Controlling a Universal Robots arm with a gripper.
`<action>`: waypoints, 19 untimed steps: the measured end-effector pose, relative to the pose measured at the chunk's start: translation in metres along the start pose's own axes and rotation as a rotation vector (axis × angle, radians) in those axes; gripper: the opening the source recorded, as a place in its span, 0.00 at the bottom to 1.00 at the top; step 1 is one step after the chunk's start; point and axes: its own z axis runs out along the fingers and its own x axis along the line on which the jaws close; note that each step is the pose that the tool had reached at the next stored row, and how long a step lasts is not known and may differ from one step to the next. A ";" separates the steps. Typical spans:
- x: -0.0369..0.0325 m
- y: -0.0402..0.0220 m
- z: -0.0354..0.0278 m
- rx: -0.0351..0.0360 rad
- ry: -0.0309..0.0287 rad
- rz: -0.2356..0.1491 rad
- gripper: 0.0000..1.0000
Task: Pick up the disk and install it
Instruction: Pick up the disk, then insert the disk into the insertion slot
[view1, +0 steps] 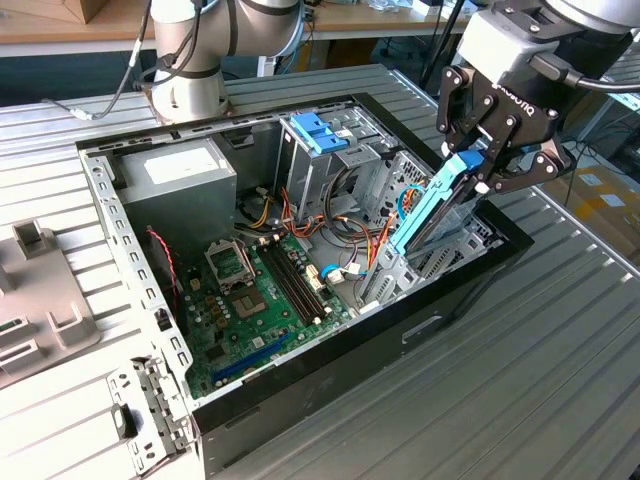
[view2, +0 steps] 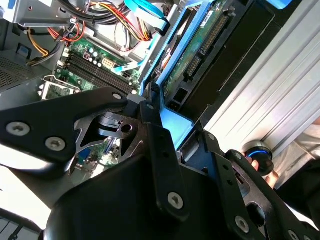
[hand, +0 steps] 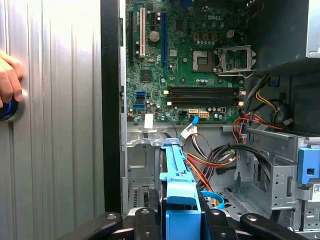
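My gripper (view1: 480, 172) is shut on the disk (view1: 432, 208), a flat drive with light-blue rails. The disk hangs tilted, its lower end down inside the bay (view1: 420, 265) at the open computer case's corner on the exterior view's right. In the second wrist view the disk (view2: 199, 46) shows its green circuit side and a blue rail, with a dark finger (view2: 156, 131) against its end. In the first wrist view the blue rail of the disk (hand: 176, 172) runs away from the gripper (hand: 182, 224) toward the motherboard (hand: 190, 60).
The open case (view1: 470, 290) lies on a ribbed metal table (view1: 520, 380). A tall drive cage with a blue bracket (view1: 318, 130), loose cables (view1: 345, 225) and a power supply (view1: 180, 180) sit inside. A person's hand (hand: 7, 82) rests on a blue-ringed button (hand: 7, 111) beside the case.
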 end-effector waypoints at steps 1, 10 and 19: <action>0.0000 0.0000 0.0001 0.0000 0.0001 0.000 0.37; 0.0001 0.0000 0.0005 0.0000 0.0000 0.000 0.37; 0.0001 0.0000 0.0007 0.0000 0.0001 0.000 0.44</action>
